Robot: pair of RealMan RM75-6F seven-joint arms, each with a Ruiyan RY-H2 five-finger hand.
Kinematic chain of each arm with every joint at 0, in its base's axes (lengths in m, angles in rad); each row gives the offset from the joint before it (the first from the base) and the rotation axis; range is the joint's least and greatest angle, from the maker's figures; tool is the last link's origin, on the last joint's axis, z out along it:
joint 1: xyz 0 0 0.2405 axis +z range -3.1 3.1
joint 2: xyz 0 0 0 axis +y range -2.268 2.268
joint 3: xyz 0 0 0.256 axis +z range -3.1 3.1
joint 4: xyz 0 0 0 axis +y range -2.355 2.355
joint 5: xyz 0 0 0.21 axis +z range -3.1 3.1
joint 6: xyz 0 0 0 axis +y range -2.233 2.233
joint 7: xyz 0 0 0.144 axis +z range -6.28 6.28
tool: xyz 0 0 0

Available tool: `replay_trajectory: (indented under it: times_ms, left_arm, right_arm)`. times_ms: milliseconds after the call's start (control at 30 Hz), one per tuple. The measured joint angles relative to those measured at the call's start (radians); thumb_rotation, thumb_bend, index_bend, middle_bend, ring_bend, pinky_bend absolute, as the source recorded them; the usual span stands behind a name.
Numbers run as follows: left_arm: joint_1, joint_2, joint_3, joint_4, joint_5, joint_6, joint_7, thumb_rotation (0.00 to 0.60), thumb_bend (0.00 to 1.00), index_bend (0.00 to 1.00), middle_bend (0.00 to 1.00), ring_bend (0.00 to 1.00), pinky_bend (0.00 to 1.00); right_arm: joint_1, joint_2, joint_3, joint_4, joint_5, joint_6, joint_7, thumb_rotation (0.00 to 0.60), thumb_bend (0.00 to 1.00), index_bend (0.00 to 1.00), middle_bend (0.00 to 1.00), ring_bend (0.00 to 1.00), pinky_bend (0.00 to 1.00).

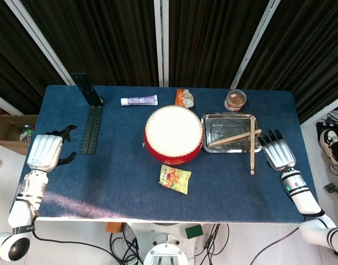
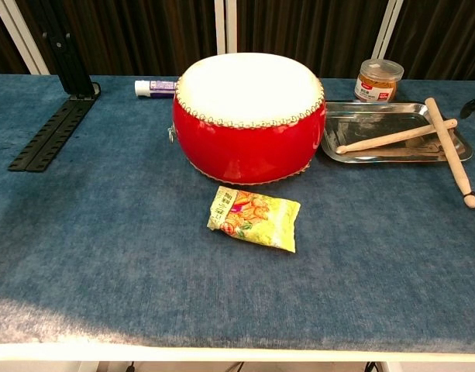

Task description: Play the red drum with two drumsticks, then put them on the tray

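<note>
Right robot hand [image 1: 277, 154] moves empty with fingers spread just right of the tray [image 1: 212, 120], likely placed to nudge the nearby stick [image 1: 252, 154] hanging over its rim; another stick [image 1: 235, 137] lies inside, drum [image 1: 173, 134] further left, left robot hand [image 1: 46, 152] idle, holding nothing

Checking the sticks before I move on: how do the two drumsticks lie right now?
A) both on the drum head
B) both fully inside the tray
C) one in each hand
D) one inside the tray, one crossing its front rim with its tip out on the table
D: one drumstick lies diagonally within the tray, while the other drumstick crosses the front rim, its tip resting on the blue table.
</note>
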Motion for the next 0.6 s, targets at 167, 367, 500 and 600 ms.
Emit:
replay_trajectory:
  times_ms: [167,367,500,600]
  left_arm:
    - [0.010,0.010,-0.002,-0.008,0.001,-0.007,-0.012,0.600,0.21,0.24,0.45,0.47,0.56]
    - [0.020,0.017,-0.009,-0.017,0.008,-0.004,-0.023,0.600,0.21,0.24,0.45,0.47,0.56]
    - [0.029,0.023,-0.010,-0.023,0.016,0.001,-0.026,0.600,0.21,0.24,0.45,0.47,0.56]
    - [0.035,0.027,-0.011,-0.026,0.015,0.002,-0.029,0.600,0.21,0.24,0.45,0.47,0.56]
  right_arm:
    - [0.024,-0.086,-0.008,0.131,-0.079,-0.012,0.057,0.600,0.11,0.31,0.33,0.13,0.19]
    - [0.057,-0.158,-0.007,0.229,-0.142,-0.018,0.104,0.600,0.19,0.38,0.38,0.16,0.20]
    - [0.076,-0.184,-0.001,0.263,-0.161,-0.031,0.120,0.600,0.30,0.45,0.40,0.21,0.23]
    - [0.086,-0.193,0.013,0.273,-0.162,-0.039,0.136,0.600,0.35,0.48,0.41,0.22,0.24]
